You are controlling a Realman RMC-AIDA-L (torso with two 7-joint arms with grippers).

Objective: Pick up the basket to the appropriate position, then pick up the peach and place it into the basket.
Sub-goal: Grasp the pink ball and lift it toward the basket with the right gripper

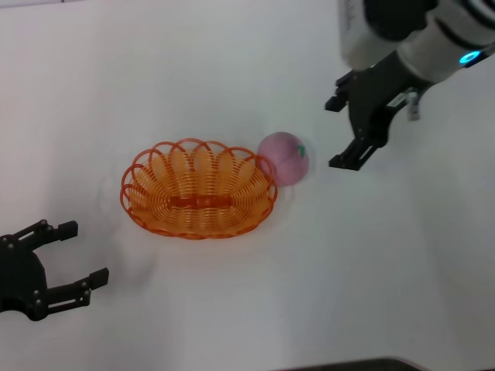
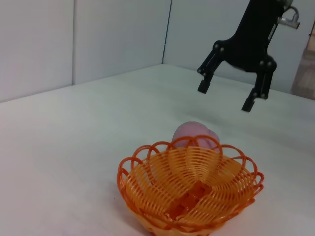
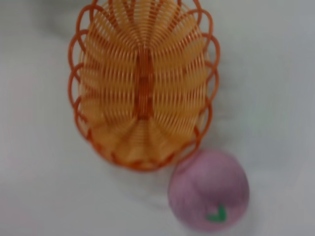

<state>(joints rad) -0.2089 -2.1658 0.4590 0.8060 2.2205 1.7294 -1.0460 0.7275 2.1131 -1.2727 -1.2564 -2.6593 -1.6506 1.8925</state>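
Peach still outside the basket, neither gripper holding anything.

Orange wire basket (image 1: 198,189) resting empty on the white table (image 1: 371,270), pink peach (image 1: 285,158) touching its rim on the robot's right. Right gripper (image 1: 352,124) hovering near the peach, jaws spread and empty; left gripper (image 1: 73,259) low beside the basket, also spread. Grasping, lifting and dropping in all left to do.

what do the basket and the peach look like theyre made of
The basket: probably plastic wire, glossy orange, bent into thin even loops with a scalloped rim you can see through. The peach: likely a toy of soft plastic or foam, matte pink, uniformly coloured with a flat green leaf mark; the exact material is unclear.
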